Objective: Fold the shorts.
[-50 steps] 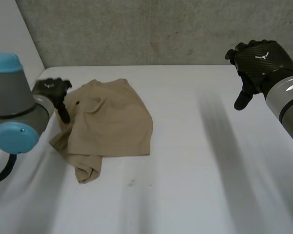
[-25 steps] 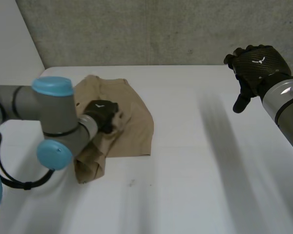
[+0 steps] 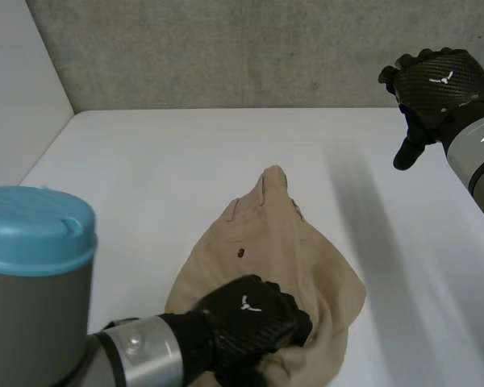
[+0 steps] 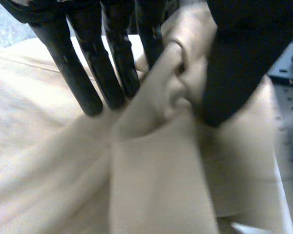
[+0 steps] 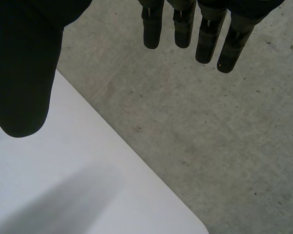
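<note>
The tan shorts [image 3: 274, 242] lie bunched on the white table [image 3: 145, 161], near the front middle, with one end pointing to the far side. My left hand [image 3: 246, 318] is on their near edge. In the left wrist view a raised fold of the shorts [image 4: 156, 185] is pinched between the fingers [image 4: 112, 73] and the thumb [image 4: 234, 73]. My right hand [image 3: 436, 81] hangs open in the air over the table's far right corner, holding nothing, its fingers [image 5: 183, 29] straight.
A grey concrete wall [image 3: 226, 48] runs behind the table and a pale wall stands along its left side. The table's far right corner [image 5: 185, 219] lies under my right hand. My left arm's blue-capped joint [image 3: 32, 234] looms at the near left.
My left hand has closed on the shorts and dragged them from the far left toward the near middle of the table. The right hand has barely moved.
</note>
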Controlling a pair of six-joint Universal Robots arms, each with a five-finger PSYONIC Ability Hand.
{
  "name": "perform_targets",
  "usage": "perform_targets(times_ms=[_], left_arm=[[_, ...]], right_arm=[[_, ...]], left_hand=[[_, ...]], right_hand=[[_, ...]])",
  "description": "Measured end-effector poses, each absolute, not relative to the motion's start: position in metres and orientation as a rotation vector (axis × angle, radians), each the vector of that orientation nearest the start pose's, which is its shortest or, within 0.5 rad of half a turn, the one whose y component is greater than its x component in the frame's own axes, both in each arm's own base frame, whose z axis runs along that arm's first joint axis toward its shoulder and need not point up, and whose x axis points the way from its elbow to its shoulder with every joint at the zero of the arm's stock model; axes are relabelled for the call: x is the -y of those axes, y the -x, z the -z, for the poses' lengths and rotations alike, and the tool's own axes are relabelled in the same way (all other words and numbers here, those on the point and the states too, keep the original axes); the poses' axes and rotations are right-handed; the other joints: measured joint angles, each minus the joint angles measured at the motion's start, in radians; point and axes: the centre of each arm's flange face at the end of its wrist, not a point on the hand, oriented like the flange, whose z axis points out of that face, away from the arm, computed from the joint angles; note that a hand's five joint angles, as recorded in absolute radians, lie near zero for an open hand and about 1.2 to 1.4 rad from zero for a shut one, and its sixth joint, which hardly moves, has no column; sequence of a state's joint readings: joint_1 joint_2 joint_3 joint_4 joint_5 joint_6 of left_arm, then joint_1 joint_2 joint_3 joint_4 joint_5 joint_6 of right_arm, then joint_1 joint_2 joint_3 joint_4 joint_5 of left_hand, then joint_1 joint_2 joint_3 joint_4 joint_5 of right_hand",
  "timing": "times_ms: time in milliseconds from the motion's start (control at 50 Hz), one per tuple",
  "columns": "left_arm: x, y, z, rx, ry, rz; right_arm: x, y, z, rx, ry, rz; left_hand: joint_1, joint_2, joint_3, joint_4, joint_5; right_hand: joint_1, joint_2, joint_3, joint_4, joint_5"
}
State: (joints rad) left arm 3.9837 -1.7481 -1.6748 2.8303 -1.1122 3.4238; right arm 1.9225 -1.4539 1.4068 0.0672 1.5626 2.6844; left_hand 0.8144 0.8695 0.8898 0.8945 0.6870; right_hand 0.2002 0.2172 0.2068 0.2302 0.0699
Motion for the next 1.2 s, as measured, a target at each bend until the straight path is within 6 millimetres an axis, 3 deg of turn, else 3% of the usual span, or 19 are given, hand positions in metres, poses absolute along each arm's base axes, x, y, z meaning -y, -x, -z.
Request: perform_targets(times_ms=[20,80,100,120,140,220,340,360,400,440,560,780,1020,1080,1120,1140,1160,1180,1200], left_arm=[[0.088,0.305,-0.215,1.868,1.361,-1.078],[0.103,0.298,-0.215,1.911,1.360,-1.132],[0.108,0.295,-0.215,1.930,1.354,-1.151],[0.124,0.290,-0.215,1.983,1.328,-1.210],[0.124,0.290,-0.215,1.983,1.328,-1.210],[0.161,0.280,-0.220,2.108,1.210,-1.388],[0.179,0.273,-0.222,2.208,1.057,-1.486],[0.182,0.270,-0.221,2.240,0.998,-1.498],[0.182,0.270,-0.221,2.249,0.982,-1.497],[0.179,0.266,-0.217,2.300,0.897,-1.459],[0.160,0.259,-0.203,2.403,0.808,-1.301],[0.127,0.253,-0.182,2.505,0.712,-1.092],[0.108,0.259,-0.175,2.506,0.780,-1.061],[0.106,0.260,-0.173,2.510,0.794,-1.058],[0.105,0.262,-0.167,2.526,0.808,-1.054],[0.106,0.262,-0.165,2.532,0.810,-1.056],[0.107,0.263,-0.163,2.540,0.809,-1.068],[0.108,0.263,-0.162,2.544,0.808,-1.075],[0.111,0.264,-0.159,2.554,0.803,-1.101]], right_arm=[[0.266,-0.238,-0.316,-2.104,0.912,2.244],[0.265,-0.240,-0.315,-2.105,0.918,2.237],[0.265,-0.240,-0.315,-2.106,0.919,2.235],[0.265,-0.241,-0.313,-2.108,0.923,2.228],[0.265,-0.241,-0.313,-2.108,0.923,2.228],[0.265,-0.242,-0.309,-2.103,0.943,2.206],[0.265,-0.248,-0.302,-2.073,1.012,2.159],[0.267,-0.256,-0.292,-2.015,1.131,2.099],[0.267,-0.257,-0.290,-1.998,1.159,2.087],[0.268,-0.271,-0.278,-1.857,1.348,2.016],[0.275,-0.292,-0.257,-1.612,1.610,1.940],[0.279,-0.319,-0.214,-1.313,1.953,1.938],[0.269,-0.338,-0.188,-1.112,2.129,1.963],[0.268,-0.340,-0.186,-1.096,2.131,1.972],[0.269,-0.343,-0.184,-1.075,2.127,1.995],[0.270,-0.344,-0.184,-1.067,2.124,2.007],[0.271,-0.344,-0.184,-1.059,2.121,2.022],[0.272,-0.345,-0.184,-1.055,2.119,2.031],[0.274,-0.346,-0.185,-1.044,2.114,2.056]], left_hand=[[-0.177,-0.145,-0.162,-0.167,-0.161],[-0.177,-0.145,-0.162,-0.167,-0.161],[-0.375,-0.427,-0.441,-0.457,-0.427],[-0.382,-0.452,-0.465,-0.483,-0.452],[-0.382,-0.452,-0.465,-0.483,-0.452],[-0.405,-0.481,-0.498,-0.510,-0.481],[-0.405,-0.482,-0.499,-0.510,-0.481],[-0.405,-0.482,-0.499,-0.510,-0.481],[-0.405,-0.482,-0.499,-0.510,-0.481],[-0.405,-0.482,-0.499,-0.510,-0.481],[-0.405,-0.482,-0.499,-0.510,-0.481],[-0.405,-0.482,-0.499,-0.510,-0.481],[-0.405,-0.479,-0.497,-0.508,-0.476],[-0.382,-0.446,-0.469,-0.477,-0.444],[-0.205,-0.287,-0.306,-0.309,-0.277],[-0.205,-0.287,-0.306,-0.309,-0.277],[-0.020,-0.119,-0.140,-0.143,-0.114],[-0.020,-0.119,-0.140,-0.143,-0.114],[0.272,0.160,0.135,0.136,0.161]], right_hand=[[0.000,0.000,0.000,0.000,0.000],[0.000,0.000,0.000,0.000,0.000],[0.000,0.000,0.000,0.000,0.000],[0.000,0.000,0.000,0.000,0.000],[0.000,0.000,0.000,0.000,0.000],[0.000,0.000,0.000,0.000,0.000],[0.000,0.000,0.000,0.000,0.000],[0.000,0.000,0.000,0.000,0.000],[0.000,0.000,0.000,0.000,0.000],[0.000,0.000,0.000,0.000,0.000],[0.000,0.000,0.000,0.000,0.000],[0.000,0.000,0.000,0.000,0.000],[0.023,0.031,0.038,0.025,0.023],[0.086,0.118,0.120,0.099,0.085],[0.566,0.694,0.672,0.650,0.608],[0.642,0.780,0.776,0.754,0.714],[0.708,0.880,0.868,0.848,0.806],[0.708,0.880,0.868,0.848,0.806],[0.740,0.926,0.924,0.906,0.858]])
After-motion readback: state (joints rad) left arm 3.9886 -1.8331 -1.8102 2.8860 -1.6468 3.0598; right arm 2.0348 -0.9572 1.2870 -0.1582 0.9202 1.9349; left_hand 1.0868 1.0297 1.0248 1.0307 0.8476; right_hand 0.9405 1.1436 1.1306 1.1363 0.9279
